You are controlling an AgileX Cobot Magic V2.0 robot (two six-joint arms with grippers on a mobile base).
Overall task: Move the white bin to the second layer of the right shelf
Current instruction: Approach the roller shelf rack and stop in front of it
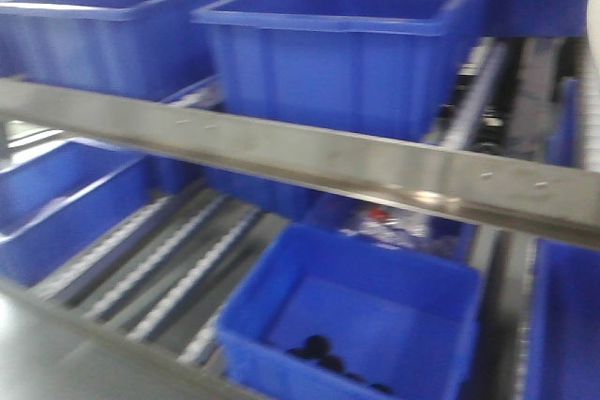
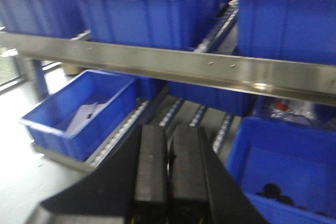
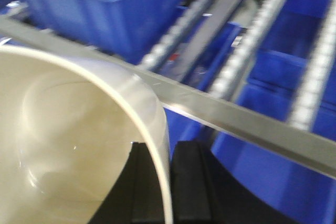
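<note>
The right gripper (image 3: 167,171) is pinching the wall of the white bin (image 3: 68,145): 1 black finger sits inside the tub and 1 outside, with the cream rim running up between them. The left gripper (image 2: 169,150) has its 2 pads pressed together on nothing, low in its own view and facing the rack.

The rack fills every view. Its steel front bar (image 3: 247,127) crosses the right wrist frame diagonally, and beyond it the right shelf second layer (image 3: 247,45) shows as roller rails climbing toward the upper right, with an open lane between them. Blue crates (image 1: 347,53) stand on the upper level in the front view. Another blue crate (image 1: 375,316) sits lower right there, with a few small black pieces (image 1: 319,353) in it.

The bin fills the lower left of the right wrist frame, on the near side of the bar and not yet over the rollers. A white sliver at the right edge of the front view is probably the same tub.

To do this step well, I would lift the base clear of the bar before going forward, since catching it could twist the tub in a 1-wall pinch. Keep the rim level, aim for the open lane rather than a crate, and let go only once the base is on the rollers.
</note>
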